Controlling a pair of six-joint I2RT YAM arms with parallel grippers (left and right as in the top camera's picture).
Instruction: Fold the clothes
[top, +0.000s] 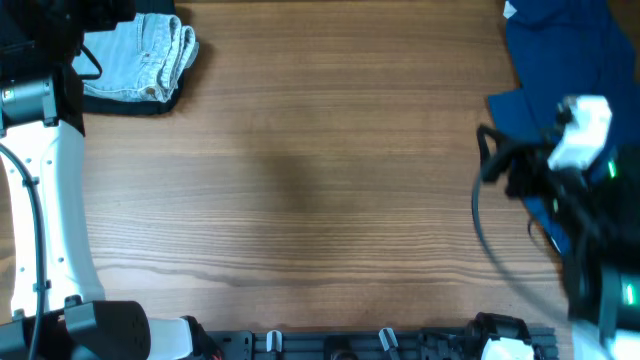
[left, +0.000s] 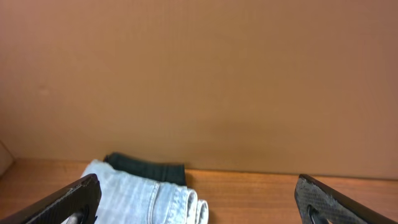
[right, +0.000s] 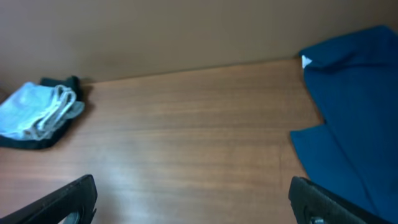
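Observation:
The light-blue denim shorts (top: 140, 58) lie folded at the table's far left corner, on top of a black folded garment (top: 150, 103). In the left wrist view the shorts (left: 143, 196) lie just ahead of and below my left gripper (left: 198, 190), which is open, empty and not touching them. My right gripper (right: 189, 193) is open and empty above bare table on the right side. From there the shorts (right: 37, 112) show far off to the left.
A dark navy-blue garment (top: 560, 50) lies spread at the far right, partly under my right arm (top: 560, 160); it also shows in the right wrist view (right: 354, 124). The black garment (left: 149, 167) pokes out behind the shorts. A brown wall stands behind the wooden table (top: 320, 180).

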